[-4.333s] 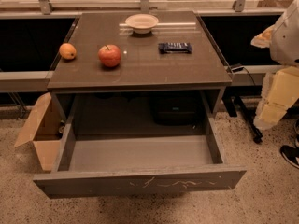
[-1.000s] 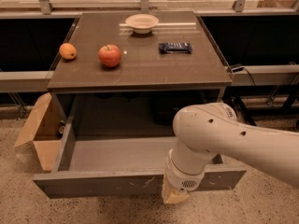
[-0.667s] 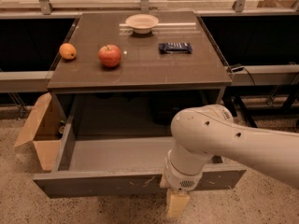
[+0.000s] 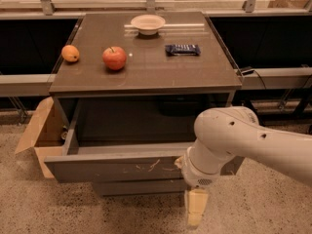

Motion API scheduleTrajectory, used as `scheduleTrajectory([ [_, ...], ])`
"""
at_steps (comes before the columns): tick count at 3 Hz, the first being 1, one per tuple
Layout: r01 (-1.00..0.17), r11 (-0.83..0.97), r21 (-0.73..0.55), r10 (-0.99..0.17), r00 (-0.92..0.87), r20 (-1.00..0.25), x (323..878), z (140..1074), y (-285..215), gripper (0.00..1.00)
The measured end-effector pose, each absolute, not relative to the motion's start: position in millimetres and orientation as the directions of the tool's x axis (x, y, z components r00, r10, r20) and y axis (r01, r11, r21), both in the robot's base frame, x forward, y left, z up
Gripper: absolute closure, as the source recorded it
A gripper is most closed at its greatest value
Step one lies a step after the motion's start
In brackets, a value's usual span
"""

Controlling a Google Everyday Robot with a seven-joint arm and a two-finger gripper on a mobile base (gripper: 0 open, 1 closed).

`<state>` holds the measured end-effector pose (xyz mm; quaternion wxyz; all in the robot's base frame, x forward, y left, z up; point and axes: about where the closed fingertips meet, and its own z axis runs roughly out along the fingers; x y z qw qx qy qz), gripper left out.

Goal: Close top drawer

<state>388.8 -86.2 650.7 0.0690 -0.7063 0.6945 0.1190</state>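
The top drawer (image 4: 109, 168) is a wide, shallow grey-brown drawer under the table top, part-way out, with pale scratches on its front panel near the middle. Only a narrow strip of its inside floor shows. My white arm (image 4: 234, 140) reaches in from the right and covers the right end of the drawer front. My gripper (image 4: 196, 207) hangs cream-coloured below the wrist, right in front of the drawer's lower right edge, just above the floor. Another grey drawer front (image 4: 136, 187) shows underneath.
On the table top (image 4: 161, 72) lie an orange (image 4: 70, 53), a red apple (image 4: 114, 58), a white bowl (image 4: 147, 23) and a dark snack bar (image 4: 182, 49). An open cardboard box (image 4: 36, 130) stands on the floor at the left. Cables run at the right.
The drawer front has moved back toward the table, so less of its inside shows. My arm and gripper have moved the same way with it.
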Motion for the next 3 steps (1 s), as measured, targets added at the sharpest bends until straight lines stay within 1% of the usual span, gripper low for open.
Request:
scheduleTrajectory([
  [1, -1.000, -0.006, 0.027, -0.958, -0.002, -0.287, 416.7, 651.3, -100.2, 0.18],
  [3, -0.999, 0.032, -0.024, -0.948, -0.023, -0.319, 470.8, 648.4, -122.0, 0.64],
])
